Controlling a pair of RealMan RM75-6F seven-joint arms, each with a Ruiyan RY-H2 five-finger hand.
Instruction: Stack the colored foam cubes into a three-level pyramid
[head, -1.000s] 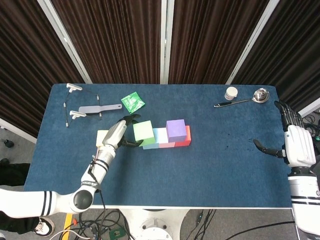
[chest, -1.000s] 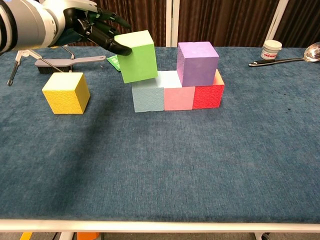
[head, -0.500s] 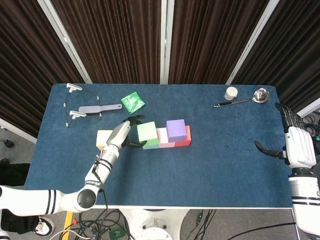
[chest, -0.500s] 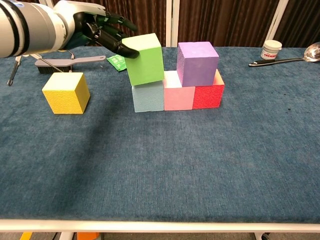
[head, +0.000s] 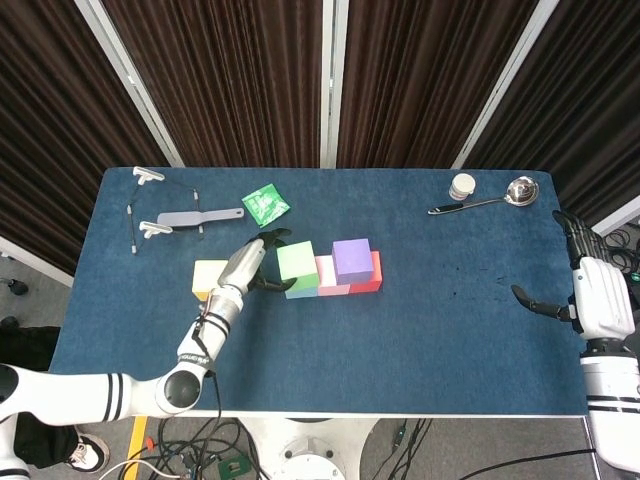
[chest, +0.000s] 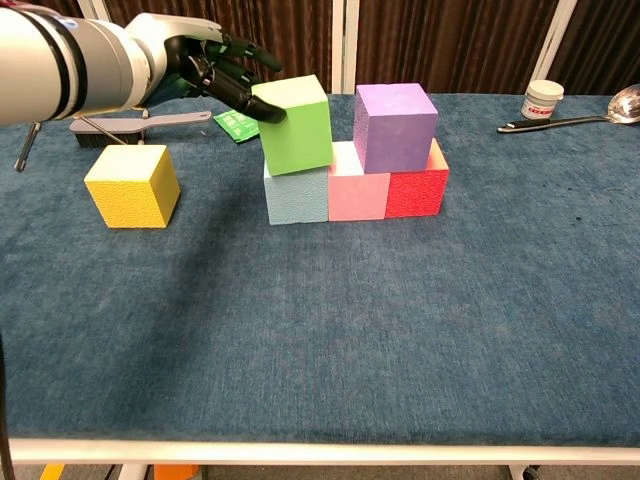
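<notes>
The left hand (chest: 205, 70) holds the green cube (chest: 294, 124), tilted, on the blue cube (chest: 296, 196). The purple cube (chest: 396, 113) sits just right of it. The yellow cube (chest: 132, 185) waits at the left. The right hand (head: 590, 300) hangs with its fingers apart at the worktop's (chest: 330, 330) right edge.

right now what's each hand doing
Left hand: holding the green cube, tilted on the bottom row.
Right hand: open, holding nothing.
</notes>
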